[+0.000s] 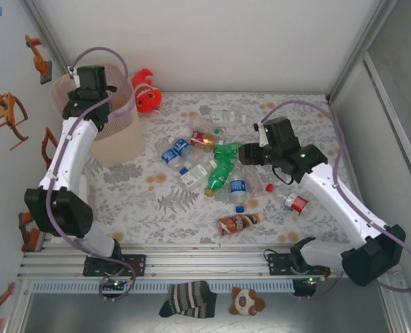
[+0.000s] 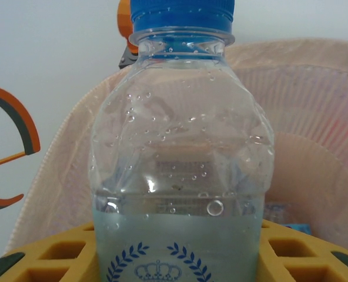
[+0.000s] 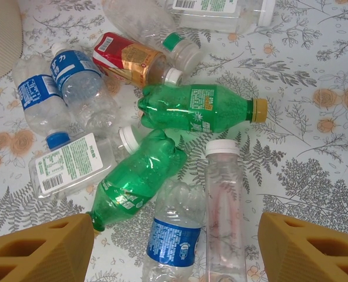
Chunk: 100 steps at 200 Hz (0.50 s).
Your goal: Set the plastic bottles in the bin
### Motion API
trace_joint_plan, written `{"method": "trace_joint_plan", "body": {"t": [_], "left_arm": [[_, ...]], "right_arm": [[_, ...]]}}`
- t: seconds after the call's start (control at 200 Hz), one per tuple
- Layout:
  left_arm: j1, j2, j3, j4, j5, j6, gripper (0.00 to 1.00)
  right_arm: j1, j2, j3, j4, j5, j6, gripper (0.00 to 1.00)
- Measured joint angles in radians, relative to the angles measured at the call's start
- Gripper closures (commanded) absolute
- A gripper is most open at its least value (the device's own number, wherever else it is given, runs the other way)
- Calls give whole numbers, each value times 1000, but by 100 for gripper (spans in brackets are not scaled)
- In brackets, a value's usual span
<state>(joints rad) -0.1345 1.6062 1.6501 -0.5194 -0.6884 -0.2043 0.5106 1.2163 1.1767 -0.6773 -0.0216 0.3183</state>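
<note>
Clear blue-cap bottle clamped in L gripper, over the bin at tabletop's far-left corner. Risk: off-centre drop clips the rim and bounces out. R gripper spread wide, empty, over the pile mid-tabletop. Bottles there touch/overlap, so fingers could snag two or shove neighbours.

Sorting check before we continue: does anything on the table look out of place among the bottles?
Yes: a red-orange plush toy sits at the back, just right of the bin. It is no bottle, so it looks stray. The bottles are merely crushed.
</note>
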Motion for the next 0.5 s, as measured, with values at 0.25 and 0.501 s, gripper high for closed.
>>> {"method": "trace_joint_plan", "body": {"t": [0.25, 0.501], "left_arm": [[61, 48, -31, 24, -24, -47, 52], [117, 104, -39, 29, -9, -98, 52]], "right_arm": [[0, 0, 0, 0, 0, 0, 27], [0, 0, 0, 0, -3, 0, 27]]}}
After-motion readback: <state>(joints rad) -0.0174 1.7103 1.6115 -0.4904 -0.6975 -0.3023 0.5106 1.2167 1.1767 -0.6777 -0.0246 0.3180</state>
